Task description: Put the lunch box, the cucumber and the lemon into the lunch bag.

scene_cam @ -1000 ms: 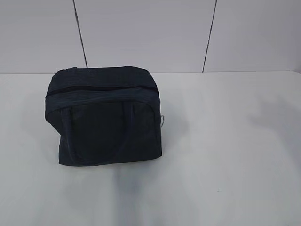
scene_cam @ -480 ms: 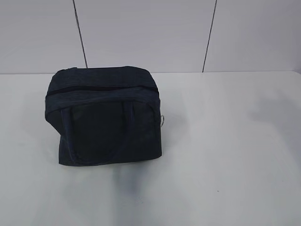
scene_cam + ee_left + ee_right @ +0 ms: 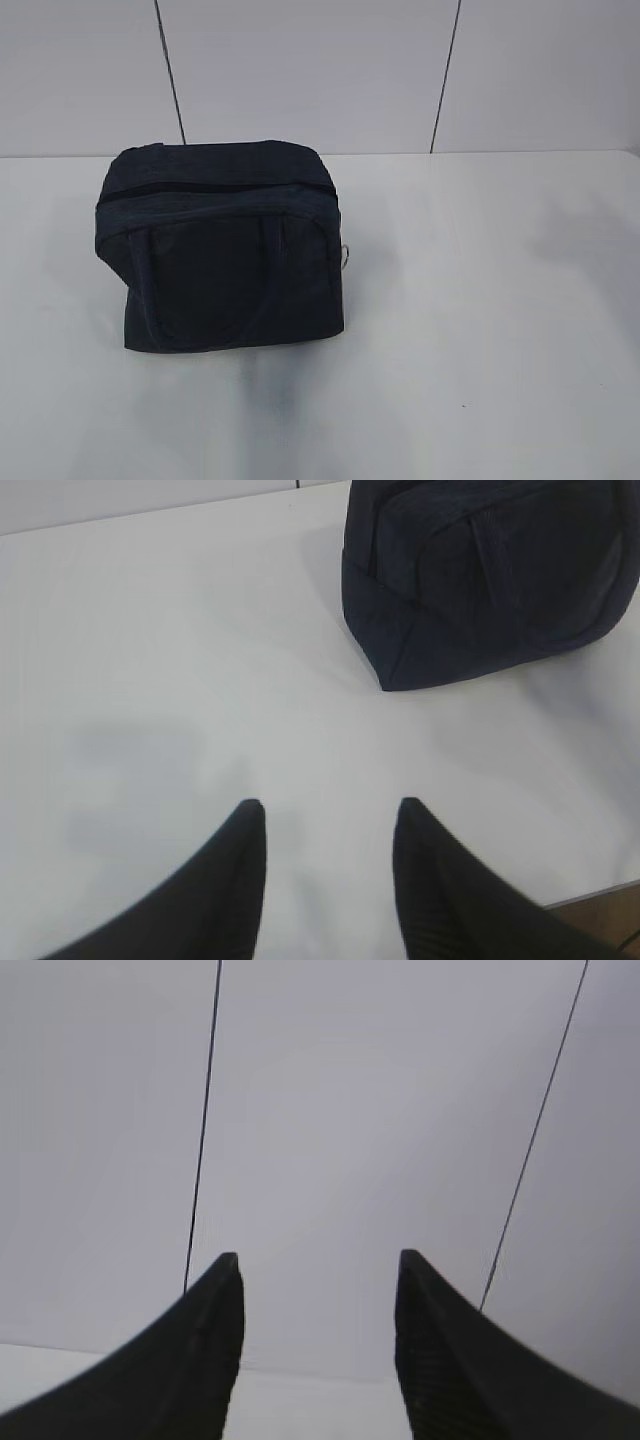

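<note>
1 task item shows: the lunch bag (image 3: 225, 245), unzipped, on the white surface (image 3: 480, 330) left of centre. Lunch box, cucumber and lemon are out of view. From the left fingers (image 3: 330, 825) the bag lies ahead and rightward, long axis across; this arm is nearer. Left and right fingers (image 3: 320, 1270) stand about half open, empty, the right facing the wall.
</note>
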Controlling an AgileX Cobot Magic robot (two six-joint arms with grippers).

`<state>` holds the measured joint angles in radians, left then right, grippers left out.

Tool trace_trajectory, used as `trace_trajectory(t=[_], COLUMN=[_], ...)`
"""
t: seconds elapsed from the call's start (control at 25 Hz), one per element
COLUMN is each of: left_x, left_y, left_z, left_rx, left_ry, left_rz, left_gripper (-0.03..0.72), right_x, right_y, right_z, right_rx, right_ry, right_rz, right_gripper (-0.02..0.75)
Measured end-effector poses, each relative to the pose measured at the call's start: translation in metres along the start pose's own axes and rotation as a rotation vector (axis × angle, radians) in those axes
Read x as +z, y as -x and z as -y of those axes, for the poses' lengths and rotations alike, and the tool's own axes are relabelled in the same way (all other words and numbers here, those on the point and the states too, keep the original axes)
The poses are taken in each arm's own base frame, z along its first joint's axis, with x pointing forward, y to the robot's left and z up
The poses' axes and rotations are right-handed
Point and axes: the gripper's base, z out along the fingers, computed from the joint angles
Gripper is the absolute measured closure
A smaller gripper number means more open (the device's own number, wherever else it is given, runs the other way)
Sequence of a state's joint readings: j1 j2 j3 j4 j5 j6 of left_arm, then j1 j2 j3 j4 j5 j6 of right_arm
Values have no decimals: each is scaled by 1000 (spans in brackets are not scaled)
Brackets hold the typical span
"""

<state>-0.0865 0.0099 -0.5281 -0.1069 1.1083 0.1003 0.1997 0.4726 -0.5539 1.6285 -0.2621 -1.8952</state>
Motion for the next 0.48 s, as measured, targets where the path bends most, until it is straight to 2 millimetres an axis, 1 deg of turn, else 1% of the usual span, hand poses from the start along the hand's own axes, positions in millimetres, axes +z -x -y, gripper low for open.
trace_trajectory(t=[0.08,0.2,0.36,0.48], left_x=[0,0,0,0], left_y=[0,0,0,0], left_z=[0,0,0,0], left_rx=[0,0,0,0], left_ry=[0,0,0,0], left_rz=[0,0,0,0], left_gripper=[381,381,381,381], right_x=[0,2,6,5], right_y=[2,3,-2,-10], right_z=[-3,-13,-31,-42], right_rx=[-18,1,-64,-66], right_ry=[31,130,302,423], right_rz=[37,52,32,-45], right_gripper=[358,358,358,358])
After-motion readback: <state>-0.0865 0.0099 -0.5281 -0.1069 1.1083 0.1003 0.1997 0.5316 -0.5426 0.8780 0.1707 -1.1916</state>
